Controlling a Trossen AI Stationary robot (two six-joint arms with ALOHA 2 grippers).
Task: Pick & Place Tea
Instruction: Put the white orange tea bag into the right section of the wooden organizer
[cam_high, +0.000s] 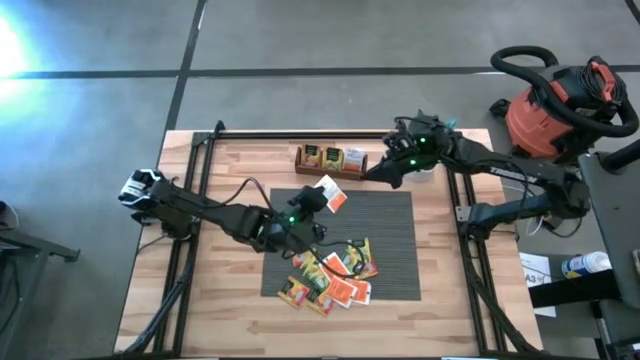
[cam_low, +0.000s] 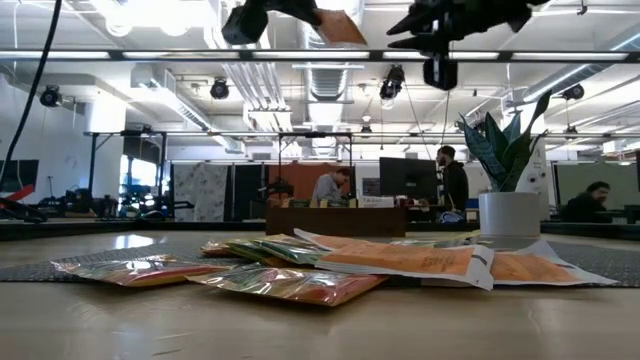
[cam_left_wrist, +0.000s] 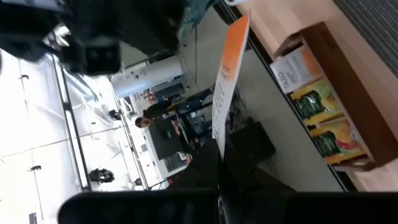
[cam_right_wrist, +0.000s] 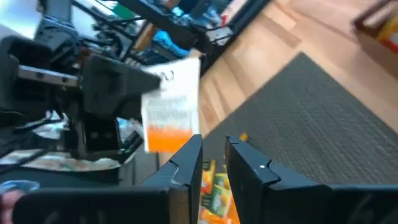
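A wooden table (cam_high: 230, 310) carries a grey ribbed mat (cam_high: 395, 215), with a long dark wooden tray (cam_high: 330, 159) just past the mat's far edge, already holding three sachets stood on edge. The left arm reaches in across the mat, its end effector (cam_high: 318, 196) clamped on one orange-and-white tea sachet (cam_high: 329, 192), lifted clear of the mat and near the tray. The right arm waits by the tray's right end, its end effector (cam_high: 375, 173) empty; the right wrist view shows its fingers (cam_right_wrist: 186, 163) a narrow gap apart. The remaining sachets (cam_high: 335, 275) lie in a loose, overlapping heap on the near part of the mat.

The step in hand appears to be the carry: one sachet picked, not yet placed. The next move likely calls for handing the flat sachet over from the left end effector to the right.

In the left wrist view the held sachet (cam_left_wrist: 225, 81) shows nearly edge-on, its long axis running away from the fingers, orange end outermost, roughly toward the tray.
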